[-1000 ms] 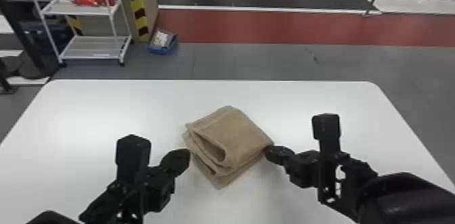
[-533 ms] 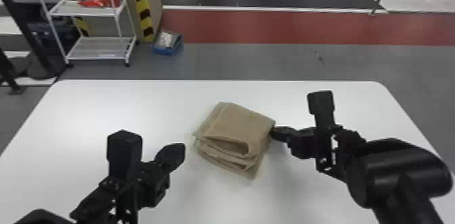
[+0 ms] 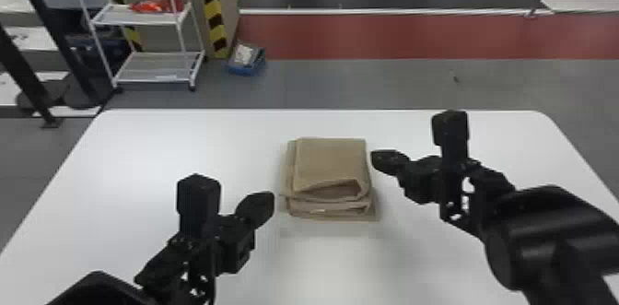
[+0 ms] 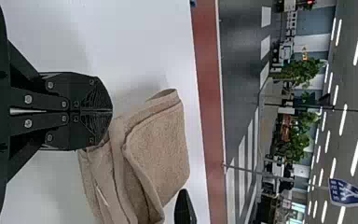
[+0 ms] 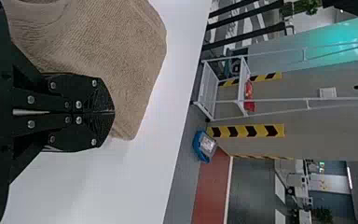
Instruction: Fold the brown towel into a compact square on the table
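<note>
Brown towel (image 3: 331,161) is judged soft, light; best pinched at layered near edge (image 3: 329,199). Left gripper (image 4: 111,111), right gripper (image 5: 113,112) are closed.

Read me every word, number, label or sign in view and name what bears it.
No text is clear enough to quote.
Blue sign, room behind: pale marks, too blurred to read.
Pale tag on the brown towel: too small.
Label on the white shelf: too small.

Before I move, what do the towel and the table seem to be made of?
The brown towel looks like matte cotton terry, given its nubbly weave and thick folds; microfibre is possible. The table has a smooth white top, probably laminate or painted board, by its even sheen.
</note>
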`<state>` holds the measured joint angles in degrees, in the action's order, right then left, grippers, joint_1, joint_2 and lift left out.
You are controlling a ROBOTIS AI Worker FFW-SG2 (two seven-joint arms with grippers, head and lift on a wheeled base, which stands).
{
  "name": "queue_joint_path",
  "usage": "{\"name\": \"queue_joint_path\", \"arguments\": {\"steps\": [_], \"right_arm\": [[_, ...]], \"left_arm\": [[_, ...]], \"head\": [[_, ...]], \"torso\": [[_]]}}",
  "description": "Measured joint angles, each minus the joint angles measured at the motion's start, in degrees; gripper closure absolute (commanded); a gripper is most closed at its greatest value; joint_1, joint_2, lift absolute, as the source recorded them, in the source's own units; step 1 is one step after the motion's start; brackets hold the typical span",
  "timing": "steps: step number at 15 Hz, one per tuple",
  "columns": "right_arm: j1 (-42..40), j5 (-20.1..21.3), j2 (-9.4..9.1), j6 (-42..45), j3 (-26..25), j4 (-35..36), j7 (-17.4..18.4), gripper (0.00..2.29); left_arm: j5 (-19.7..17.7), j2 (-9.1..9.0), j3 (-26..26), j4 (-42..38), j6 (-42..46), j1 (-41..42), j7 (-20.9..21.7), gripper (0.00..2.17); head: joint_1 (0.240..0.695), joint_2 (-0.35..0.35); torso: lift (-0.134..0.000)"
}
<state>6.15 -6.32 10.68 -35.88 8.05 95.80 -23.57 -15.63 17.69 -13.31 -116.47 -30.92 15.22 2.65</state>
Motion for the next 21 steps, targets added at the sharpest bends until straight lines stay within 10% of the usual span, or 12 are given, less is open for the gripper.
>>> {"name": "queue_joint_path", "arguments": {"steps": [2,7,11,13,18,20,21], "right_arm": [[-5.75,-0.87,0.13,1.23,-5.38,4.79,-1.38,1.99],[-21.95,-6.23,0.07,20.84,-16.09,13.66,-1.81,0.26],[-30.36,-6.75,-0.09,24.01,-18.01,21.52,-0.20,0.12],[-32.51,-6.55,-0.78,18.22,-17.48,26.65,2.50,0.11],[-31.04,-6.59,-1.13,18.81,-13.57,28.13,5.04,0.14],[-24.71,-7.10,-1.05,20.35,-10.05,21.96,4.94,0.75],[-21.03,-7.17,-1.10,20.88,-7.64,18.05,4.96,1.78]], "left_arm": [[-0.01,-0.11,-0.80,0.97,0.49,-0.64,-0.04,1.70],[0.38,-0.29,-2.65,2.47,8.03,-0.91,-2.94,1.68],[2.36,-0.29,-4.44,3.69,20.79,-0.81,-7.52,0.51],[3.76,-0.29,-4.84,2.89,23.71,-0.06,-9.54,0.07],[4.99,-0.16,-2.67,-0.31,28.98,5.07,-11.27,0.09],[5.15,-0.10,-2.01,-0.49,29.18,5.91,-11.26,0.09],[5.17,-0.05,-1.65,-0.55,29.19,6.22,-11.26,0.11]], "head": [[0.695,-0.047],[0.695,-0.146],[0.695,-0.158],[0.695,-0.154],[0.695,-0.097],[0.695,-0.057],[0.695,-0.038]], "torso": [[-0.125],[-0.125],[-0.125],[-0.125],[-0.125],[-0.125],[-0.125]]}}
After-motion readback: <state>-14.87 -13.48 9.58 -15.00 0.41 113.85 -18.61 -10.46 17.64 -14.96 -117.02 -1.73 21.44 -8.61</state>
